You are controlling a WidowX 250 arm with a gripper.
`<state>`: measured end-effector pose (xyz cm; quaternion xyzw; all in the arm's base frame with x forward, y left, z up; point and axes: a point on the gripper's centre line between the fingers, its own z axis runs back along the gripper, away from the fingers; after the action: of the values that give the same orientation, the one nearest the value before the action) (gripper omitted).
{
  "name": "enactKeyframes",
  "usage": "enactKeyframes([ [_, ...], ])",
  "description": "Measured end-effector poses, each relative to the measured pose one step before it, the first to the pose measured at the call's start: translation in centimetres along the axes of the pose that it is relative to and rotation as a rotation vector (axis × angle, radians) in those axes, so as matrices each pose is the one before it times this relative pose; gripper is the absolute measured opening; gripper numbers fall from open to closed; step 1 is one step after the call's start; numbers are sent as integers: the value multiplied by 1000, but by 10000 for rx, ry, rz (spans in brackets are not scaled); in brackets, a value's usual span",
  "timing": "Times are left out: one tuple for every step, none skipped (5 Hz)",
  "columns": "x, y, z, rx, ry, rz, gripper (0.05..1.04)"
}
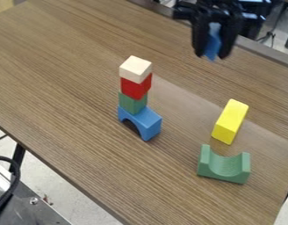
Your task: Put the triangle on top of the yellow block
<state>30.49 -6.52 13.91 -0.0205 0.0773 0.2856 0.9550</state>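
Note:
High at the upper right of the camera view hangs my gripper (pixel 213 55), shut on a blue piece (pixel 213 43), which I take to be the triangle; its full shape is partly hidden between the fingers. The yellow block (pixel 230 121) rests on the table at the right, lower in the view than the gripper and apart from it. Nothing lies on top of the yellow block.
Left of centre stands a stack: a blue arch (pixel 147 123) at the bottom, then a green block (pixel 133 103), a red block (pixel 136 87) and a pale wooden cube (pixel 135 69). A green curved block (pixel 224 165) sits just below the yellow one on the wooden table (pixel 70 83).

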Motion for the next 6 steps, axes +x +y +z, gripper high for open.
enactKeyframes([
  [495,-1883,-3138,-506,761,-2282,354],
  [1582,61,-2460,-321,49,-1056,354],
  [666,128,-887,-10,-123,-280,354],
  [-248,-472,-1167,-15,363,-75,354],
  [-113,-140,-27,-50,82,22,354],
  [-735,-267,-374,50,192,-101,354],
])
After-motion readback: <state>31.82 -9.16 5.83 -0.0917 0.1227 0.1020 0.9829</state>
